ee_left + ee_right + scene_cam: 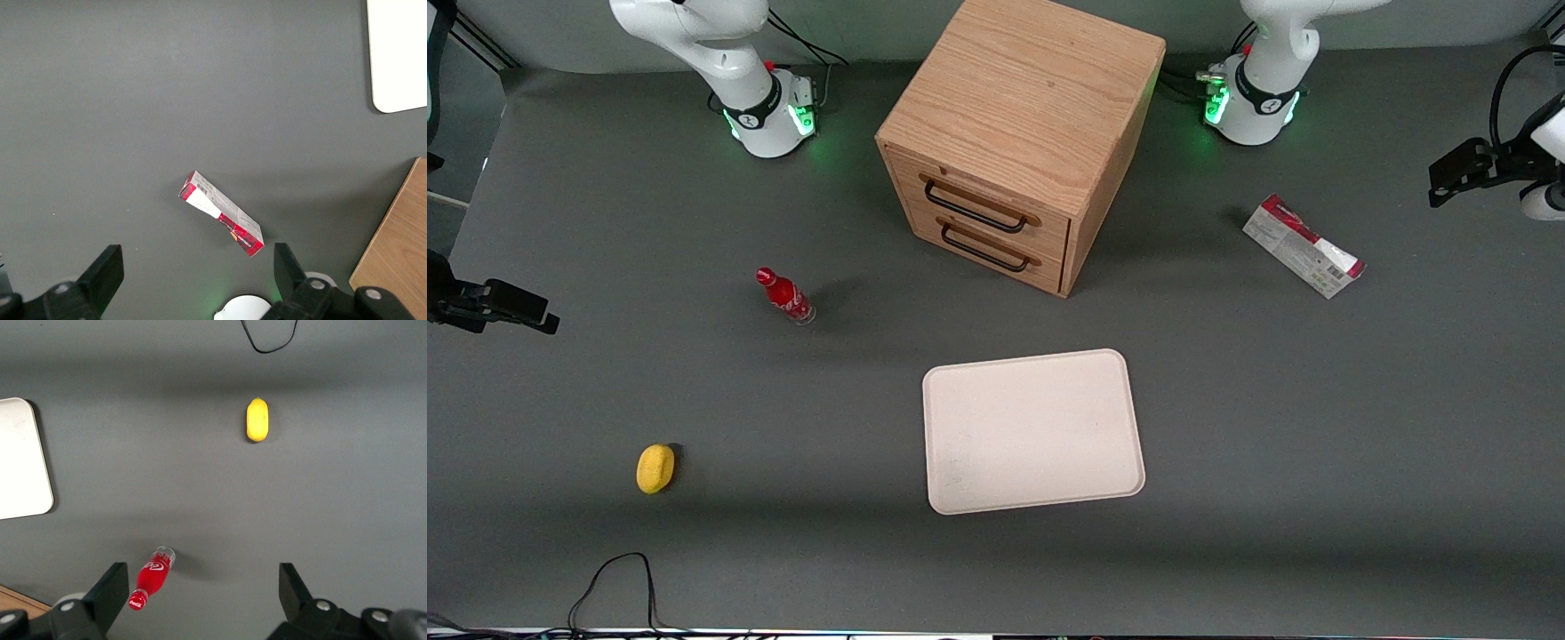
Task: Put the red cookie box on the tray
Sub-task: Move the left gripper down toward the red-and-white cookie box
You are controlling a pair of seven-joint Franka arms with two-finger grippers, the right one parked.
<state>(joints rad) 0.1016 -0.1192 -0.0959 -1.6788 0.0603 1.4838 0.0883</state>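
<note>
I count one red cookie box (1303, 246) lying flat on the dark grey table (1316, 444) toward my end, beside the wooden drawer cabinet (1018, 133) — plus one cream tray (1033, 431) in front of that cabinet, bare, one small red bottle (785, 296) and one yellow lemon-like thing (655, 468). My claw (193, 277) hangs spread wide above the box, touching nothing — the box sits well apart from the tray.

My front view looks steeply down on the whole worktop (605, 196) from high up. My left wrist view faces straight down from well above, its claw (198, 267) spread wide, sharing the red cookie box (221, 213), tray (400, 53) corner and cabinet (400, 247) edge with the front view.
</note>
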